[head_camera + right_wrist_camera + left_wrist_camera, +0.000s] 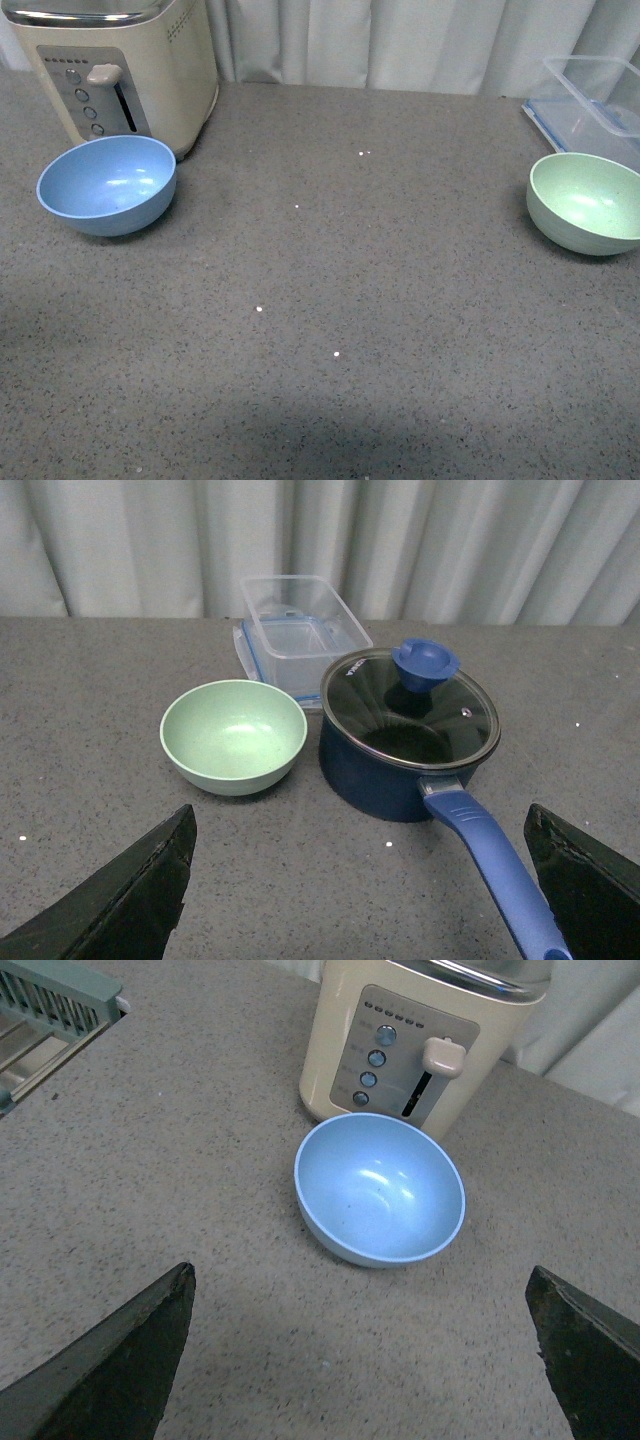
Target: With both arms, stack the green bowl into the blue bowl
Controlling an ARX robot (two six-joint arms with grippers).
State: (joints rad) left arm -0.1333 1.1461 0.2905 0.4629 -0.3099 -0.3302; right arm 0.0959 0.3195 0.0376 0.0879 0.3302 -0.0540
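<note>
1. The blue bowl [107,185] sat upright at the far left of the counter [320,300], its back rim just beside the front of a cream toaster [120,70].
2. The green bowl [585,203] sat upright at the far right, reaching the front view's edge, just in front of a clear container [590,95].
3. The two bowls were well apart, with a wide stretch of open grey speckled counter between them.
4. The left pincer [360,1273] stood open, its dark fingers [120,1370] spread wide. It hung above the counter on the near side of the blue bowl, apart from its rim.
5. The right pincer [360,810] was also spread open and held nothing, facing the green bowl from the near side.
6. A dark-blue saucepan [405,745] with a glass lid stood just beside the green bowl, its handle reaching toward the right pincer. Open counter lay on the bowl's other side.
7. A slatted green rack [55,1000] sat at the counter's edge, well apart from the blue bowl.
</note>
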